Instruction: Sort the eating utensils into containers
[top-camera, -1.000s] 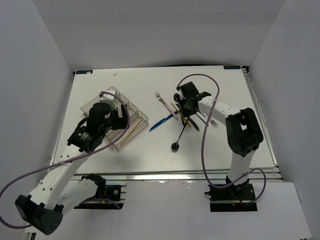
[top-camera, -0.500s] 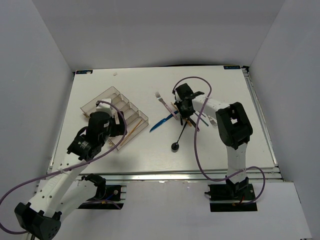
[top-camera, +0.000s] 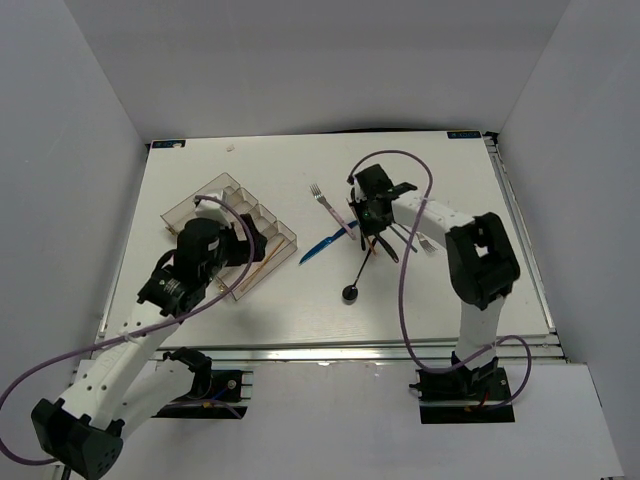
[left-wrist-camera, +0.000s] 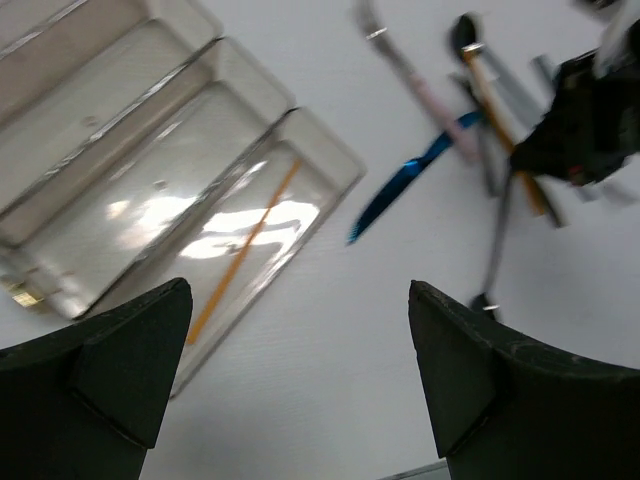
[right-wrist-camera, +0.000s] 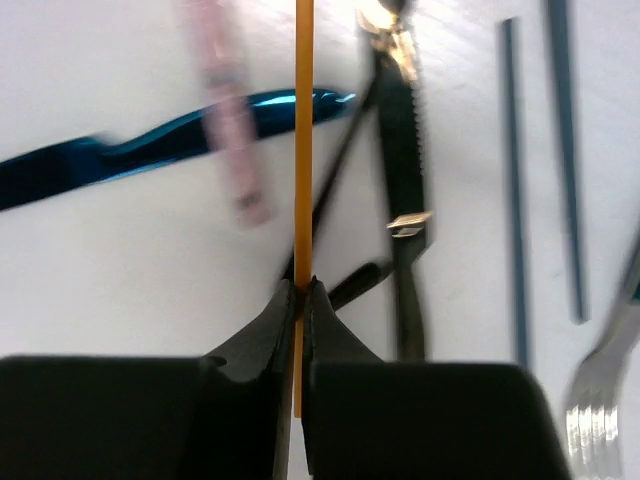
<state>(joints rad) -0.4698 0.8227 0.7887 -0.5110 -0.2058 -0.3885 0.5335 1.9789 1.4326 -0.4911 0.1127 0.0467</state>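
1. The right fingers (right-wrist-camera: 288, 308) are pressed shut on a thin orange stick (right-wrist-camera: 300, 150). They pinch it near 1 end, and the rest of it runs straight out past the tips. Whether it is clear of the desk (top-camera: 300, 325) I cannot tell.
2. Beneath that stick lies a blue knife (right-wrist-camera: 150, 150), and a blurred pink handle (right-wrist-camera: 225, 120) lies across the knife.
3. In the right wrist view, 2 dark thin sticks (right-wrist-camera: 511, 200) and a silver fork (right-wrist-camera: 600, 400) lie further right.
4. A black spoon (top-camera: 350, 293) points its bowl toward the near edge of the desk, just beyond this cluster.
5. The left fingers (top-camera: 252, 243) are spread as wide as they go and hold nothing. They hang over the near right end of the clear tray (left-wrist-camera: 150, 130).
6. The tray sits diagonally on the left half of the desk. Another orange stick (left-wrist-camera: 245, 250) lies lengthwise in its end compartment, the 1 nearest the knife.
7. The knife lies between the tray and the cluster of utensils.
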